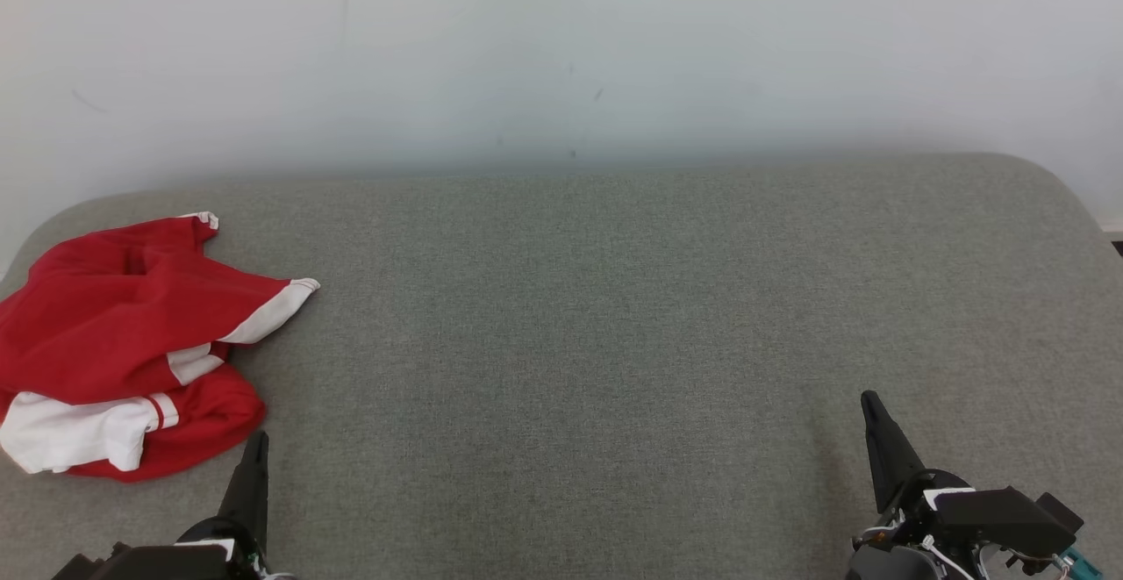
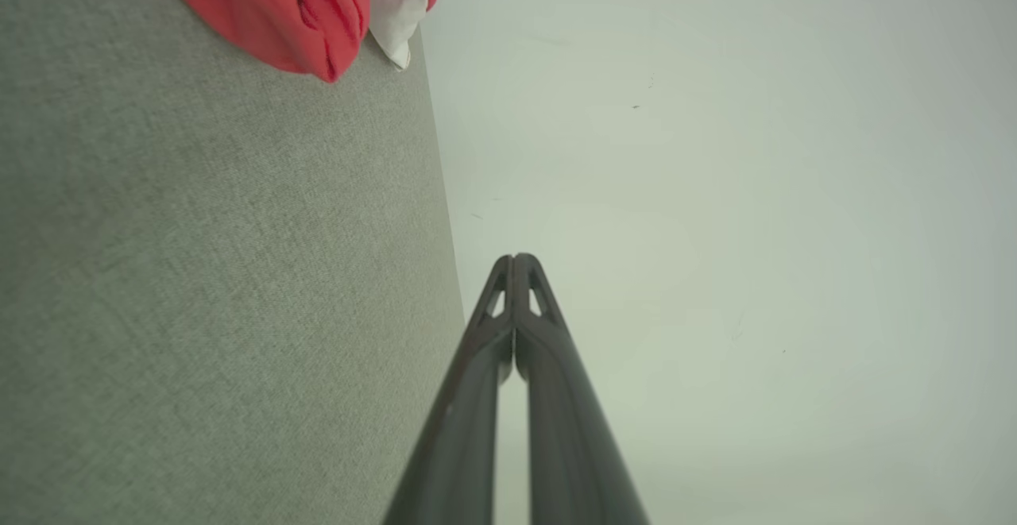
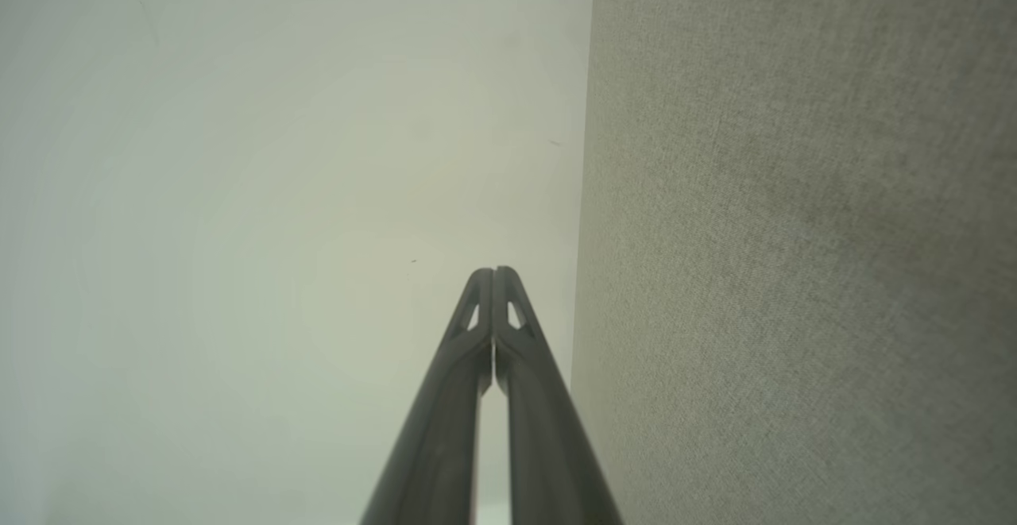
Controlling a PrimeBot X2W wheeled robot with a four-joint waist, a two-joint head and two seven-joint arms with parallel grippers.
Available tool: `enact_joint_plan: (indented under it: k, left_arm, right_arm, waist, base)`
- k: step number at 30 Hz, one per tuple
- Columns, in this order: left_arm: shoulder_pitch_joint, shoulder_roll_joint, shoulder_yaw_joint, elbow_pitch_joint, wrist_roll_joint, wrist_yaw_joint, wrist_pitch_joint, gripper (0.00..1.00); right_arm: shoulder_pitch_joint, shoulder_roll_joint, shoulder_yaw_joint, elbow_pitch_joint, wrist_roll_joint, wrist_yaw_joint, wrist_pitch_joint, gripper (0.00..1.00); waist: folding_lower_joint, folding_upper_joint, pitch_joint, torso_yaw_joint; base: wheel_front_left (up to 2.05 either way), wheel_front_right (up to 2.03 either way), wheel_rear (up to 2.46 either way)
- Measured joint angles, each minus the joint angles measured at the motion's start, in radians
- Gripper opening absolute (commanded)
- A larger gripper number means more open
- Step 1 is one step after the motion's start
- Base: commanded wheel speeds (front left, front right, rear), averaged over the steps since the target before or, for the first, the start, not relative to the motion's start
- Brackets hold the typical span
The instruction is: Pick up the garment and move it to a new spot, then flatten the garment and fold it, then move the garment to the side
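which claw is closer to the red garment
The left claw, its tip just beside the red garment; the right claw sits far across the grey surface.

Garment: bright red, white panels and cuffs, one thin red stripe across a white band.
Upholstered surface: grey-green, fine woven fleck, no print.
Wall: pale off-white, a few dark specks.
Left gripper, right gripper: both matte black, white trim behind.
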Motion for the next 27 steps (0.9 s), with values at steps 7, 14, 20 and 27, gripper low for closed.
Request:
enact_joint_plan:
  k: [7, 14, 20, 27]
  left_arm:
    - [0.0, 0.0, 0.0, 0.0, 0.0, 0.0, 0.0, 0.0]
    - [0.0, 0.0, -0.001, 0.0, 0.0, 0.0, 0.0, 0.0]
    - [0.0, 0.0, 0.0, 0.0, 0.0, 0.0, 0.0, 0.0]
    - [0.0, 0.0, 0.0, 0.0, 0.0, 0.0, 0.0, 0.0]
  right_arm:
    - [0.0, 0.0, 0.0, 0.0, 0.0, 0.0, 0.0, 0.0]
    - [0.0, 0.0, 0.0, 0.0, 0.0, 0.0, 0.0, 0.0]
    - [0.0, 0.0, 0.0, 0.0, 0.0, 0.0, 0.0, 0.0]
    - [0.0, 0.0, 0.0, 0.0, 0.0, 0.0, 0.0, 0.0]
  waist:
    - [0.0, -0.0001, 0.0, 0.0]
    - [0.0, 0.0, 0.0, 0.0]
    - [0.0, 0.0, 0.0, 0.0]
    - [0.0, 0.0, 0.0, 0.0]
  base:
    - [0.0, 0.0, 0.0]
    - [0.0, 0.0, 0.0]
    - [0.0, 0.0, 0.0]
    - [0.0, 0.0, 0.0]
